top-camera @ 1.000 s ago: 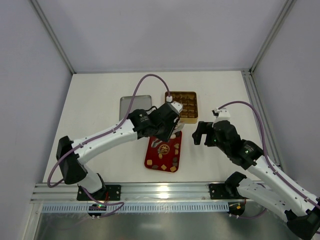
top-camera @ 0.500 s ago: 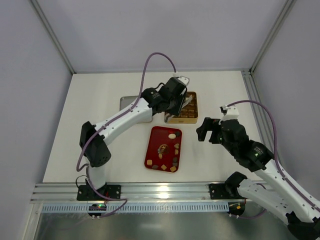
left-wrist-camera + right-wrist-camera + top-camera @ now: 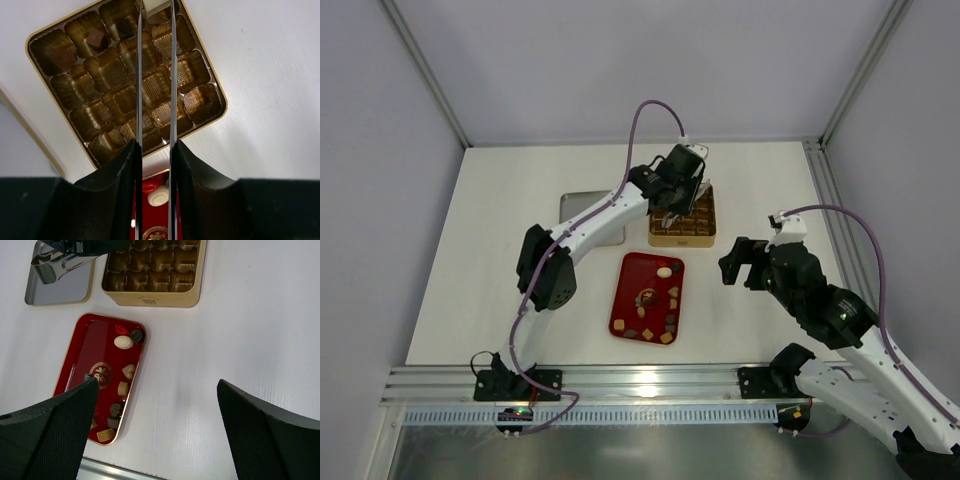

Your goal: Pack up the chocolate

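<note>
most of the chocolate [image 3: 123, 342] lies on the red tray [image 3: 95, 340], so i judge the packing barely begun. a few dark ones [image 3: 95, 38] sit in the gold tin [image 3: 150, 300]. my left claw [image 3: 156, 4] pinches a cream piece [image 3: 156, 8] over the tin. my right claw [image 3: 738, 262] hangs spread wide and empty beside the tray.

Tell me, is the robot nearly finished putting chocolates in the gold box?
Not nearly. A few dark chocolates sit in the gold tin; most of its cups are empty. The left gripper holds a cream piece over the tin. About ten chocolates wait on the red tray.
</note>
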`<action>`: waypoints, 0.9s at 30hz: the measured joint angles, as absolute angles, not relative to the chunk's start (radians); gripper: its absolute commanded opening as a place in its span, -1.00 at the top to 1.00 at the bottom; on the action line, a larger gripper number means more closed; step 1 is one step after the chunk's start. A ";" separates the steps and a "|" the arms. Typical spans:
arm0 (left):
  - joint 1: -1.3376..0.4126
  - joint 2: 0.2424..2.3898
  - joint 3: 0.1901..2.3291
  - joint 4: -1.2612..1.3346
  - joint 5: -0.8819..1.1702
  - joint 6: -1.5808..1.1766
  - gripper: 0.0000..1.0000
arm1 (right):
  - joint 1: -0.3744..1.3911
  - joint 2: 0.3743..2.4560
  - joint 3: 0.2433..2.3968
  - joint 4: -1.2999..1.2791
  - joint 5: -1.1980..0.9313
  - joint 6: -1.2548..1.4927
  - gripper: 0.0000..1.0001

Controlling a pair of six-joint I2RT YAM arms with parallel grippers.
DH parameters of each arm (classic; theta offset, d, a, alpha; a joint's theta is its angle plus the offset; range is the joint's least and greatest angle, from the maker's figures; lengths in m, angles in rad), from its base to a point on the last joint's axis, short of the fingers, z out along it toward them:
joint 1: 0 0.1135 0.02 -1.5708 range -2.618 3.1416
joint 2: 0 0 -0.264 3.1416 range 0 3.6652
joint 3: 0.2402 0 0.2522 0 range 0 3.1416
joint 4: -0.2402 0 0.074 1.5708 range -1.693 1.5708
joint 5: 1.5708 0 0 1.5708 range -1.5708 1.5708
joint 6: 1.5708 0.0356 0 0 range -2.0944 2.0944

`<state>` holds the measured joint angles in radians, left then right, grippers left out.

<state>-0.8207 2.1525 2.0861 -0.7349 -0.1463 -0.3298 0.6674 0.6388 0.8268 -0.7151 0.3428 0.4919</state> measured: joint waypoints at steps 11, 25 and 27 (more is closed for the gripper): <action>-0.810 2.197 2.093 -0.720 -0.135 -0.315 0.18 | 0.667 0.639 0.827 -0.720 0.345 0.483 -0.99; -0.806 2.197 2.094 -0.706 -0.129 -0.302 -0.04 | 0.667 0.648 0.826 -0.719 0.345 0.480 -0.99; -0.805 2.193 2.093 -0.706 -0.128 -0.302 -0.03 | 0.667 0.648 0.826 -0.719 0.345 0.480 -0.99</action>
<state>-0.8051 2.1925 2.0933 -0.7063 -0.1284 -0.3023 0.6674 0.6483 0.8265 -0.7193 0.3450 0.4801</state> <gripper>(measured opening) 0.522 0.996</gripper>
